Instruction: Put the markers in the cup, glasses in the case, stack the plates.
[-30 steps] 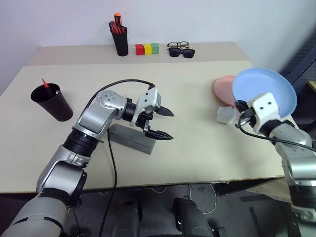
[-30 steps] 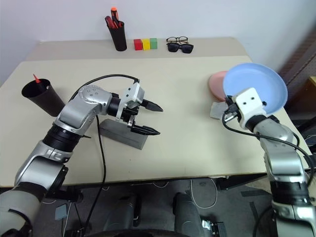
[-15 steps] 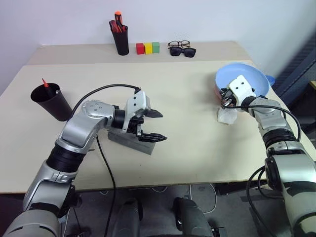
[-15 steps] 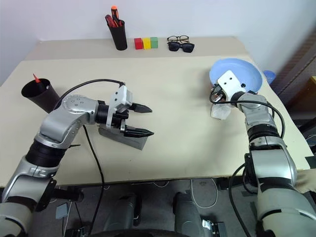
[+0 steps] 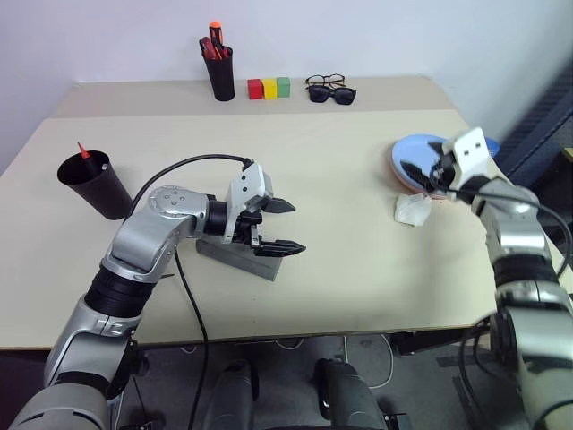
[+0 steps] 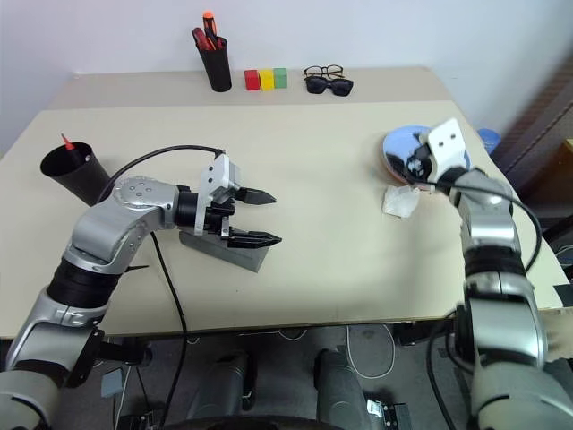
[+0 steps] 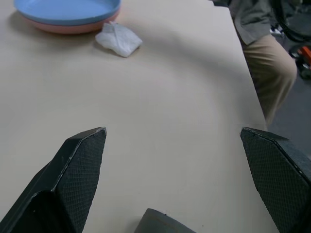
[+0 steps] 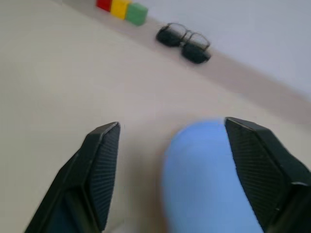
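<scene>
On the left of the tabletop, the cup is standing near the edge with a red marker poking out of it. Just to its right, the left gripper is hovering over the near end of the grey case, its jaws spread wide and holding nothing, much as a second ago. The case looks closed, and the wire-rimmed glasses are not inside but at the back edge. At the back edge a pen holder with red pens, three coloured blocks and two pairs of spectacles are sitting untouched.

On the right, the change is happening. A second ago the right gripper was carrying the blue plate tilted in the air; now that plate is lying flat on the pink plate, and the jaws are parting, released from its rim. A crumpled tissue is lying just in front of the stack.

The stacking therefore looks finished, and the right arm is probably free to pull back.
</scene>
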Tool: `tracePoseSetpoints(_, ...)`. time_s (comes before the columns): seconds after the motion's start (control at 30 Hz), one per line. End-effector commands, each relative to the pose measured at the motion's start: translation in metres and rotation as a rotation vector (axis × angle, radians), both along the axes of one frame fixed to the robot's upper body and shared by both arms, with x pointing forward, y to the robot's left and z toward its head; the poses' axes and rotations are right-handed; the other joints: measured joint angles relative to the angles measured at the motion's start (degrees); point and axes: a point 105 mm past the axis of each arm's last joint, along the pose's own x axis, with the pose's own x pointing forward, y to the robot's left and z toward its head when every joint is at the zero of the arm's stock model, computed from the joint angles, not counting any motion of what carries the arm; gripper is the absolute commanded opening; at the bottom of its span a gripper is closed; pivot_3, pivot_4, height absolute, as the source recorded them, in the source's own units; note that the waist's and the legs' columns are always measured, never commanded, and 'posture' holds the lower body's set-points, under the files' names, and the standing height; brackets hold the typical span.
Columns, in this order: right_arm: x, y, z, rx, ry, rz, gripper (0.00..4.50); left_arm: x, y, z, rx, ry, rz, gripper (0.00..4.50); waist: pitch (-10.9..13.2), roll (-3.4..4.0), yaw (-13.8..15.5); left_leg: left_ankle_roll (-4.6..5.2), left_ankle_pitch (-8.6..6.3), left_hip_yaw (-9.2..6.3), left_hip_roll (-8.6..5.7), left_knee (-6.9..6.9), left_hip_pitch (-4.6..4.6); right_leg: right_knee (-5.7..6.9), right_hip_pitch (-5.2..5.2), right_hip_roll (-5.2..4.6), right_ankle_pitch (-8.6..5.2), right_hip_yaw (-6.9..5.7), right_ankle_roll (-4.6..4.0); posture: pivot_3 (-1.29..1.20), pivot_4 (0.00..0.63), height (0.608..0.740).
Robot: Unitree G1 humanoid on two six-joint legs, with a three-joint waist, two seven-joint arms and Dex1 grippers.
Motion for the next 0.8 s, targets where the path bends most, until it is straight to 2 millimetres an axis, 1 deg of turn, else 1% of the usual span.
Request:
tracePoseSetpoints(0.03,-0.015,0.006,0.012,0.07,-0.036,-0.025,3.47,0.0,-0.005,0.009,-0.024,-0.041,-0.027,4.5,0.0,0.01,-0.1,0.0,0.0,0.01,0.0,0.04,-0.01,0.01,0.0,-0.01,-0.08,0.0,-0.14,0.0,0.15,0.74)
tracePoseSetpoints(0.17,-0.019,0.009,-0.016,0.107,0.026,-0.091,3.47,0.003,-0.007,0.01,-0.03,-0.046,-0.03,4.5,0.0,0.03,-0.7,0.0,0.0,0.05,0.0,0.08,0.07,0.02,0.0,0.0,-0.04,0.05,-0.23,0.0,0.15,0.74)
tracePoseSetpoints(0.27,-0.012,0.01,-0.037,0.139,0.066,-0.134,3.47,0.005,-0.006,0.013,-0.028,-0.057,-0.026,4.5,0.0,0.03,-0.6,0.0,0.0,0.03,0.0,0.05,0.11,0.06,0.01,0.02,-0.04,0.04,-0.25,0.0,0.15,0.74)
tracePoseSetpoints(0.4,-0.002,0.001,-0.059,0.136,0.109,-0.21,3.47,0.008,-0.001,0.016,-0.022,-0.066,-0.009,4.5,0.0,0.04,-0.4,0.0,0.0,0.05,-0.01,0.02,0.05,-0.02,0.01,0.02,-0.04,0.05,-0.23,0.0,0.15,0.74)
tracePoseSetpoints(0.47,0.001,-0.005,-0.074,0.119,0.149,-0.247,3.47,0.008,0.001,0.016,-0.02,-0.07,0.004,4.5,0.0,0.03,-0.4,0.0,0.0,0.04,0.0,0.02,0.04,-0.03,0.0,0.01,-0.04,0.05,-0.22,0.0,0.15,0.74)
tracePoseSetpoints(0.5,0.002,-0.006,-0.077,0.109,0.155,-0.25,3.47,0.008,0.003,0.016,-0.019,-0.07,0.009,4.5,0.0,0.03,-0.4,0.0,0.0,0.04,0.0,0.04,0.04,-0.04,0.01,0.02,-0.04,0.05,-0.23,0.0,0.15,0.74)
tracePoseSetpoints(0.57,0.004,-0.01,-0.081,0.119,0.16,-0.268,2.96,0.007,0.005,0.016,-0.016,-0.069,0.015,4.5,0.0,0.02,-0.4,0.0,0.0,0.04,0.0,0.04,0.09,-0.03,0.06,0.02,-0.04,0.04,-0.23,0.0,0.15,0.74)
tracePoseSetpoints(0.63,0.004,-0.011,-0.082,0.12,0.16,-0.268,2.17,0.007,0.007,0.015,-0.015,-0.069,0.026,4.5,0.0,0.01,-0.3,0.0,0.0,0.03,0.0,0.04,0.12,-0.04,0.12,0.02,-0.04,0.04,-0.22,0.0,0.15,0.74)
tracePoseSetpoints(0.73,0.004,-0.011,-0.077,0.112,0.135,-0.266,0.52,0.006,0.008,0.014,-0.018,-0.065,0.039,4.5,0.0,0.01,-0.2,0.0,0.0,0.03,-0.01,0.04,0.12,-0.05,0.14,0.01,-0.05,0.04,-0.22,0.0,0.15,0.74)
tracePoseSetpoints(0.77,0.003,-0.011,-0.071,0.113,0.115,-0.262,0.02,0.006,0.009,0.014,-0.021,-0.062,0.044,4.5,0.0,0.01,-0.2,0.0,0.0,0.03,-0.01,0.04,0.12,-0.05,0.14,0.01,-0.05,0.04,-0.22,0.0,0.15,0.74)
tracePoseSetpoints(0.8,0.003,-0.01,-0.063,0.11,0.09,-0.255,0.02,0.005,0.009,0.013,-0.025,-0.059,0.048,4.5,0.0,0.01,-0.2,0.0,0.0,0.03,-0.01,0.04,0.12,-0.05,0.14,0.01,-0.05,0.04,-0.22,0.0,0.15,0.74)
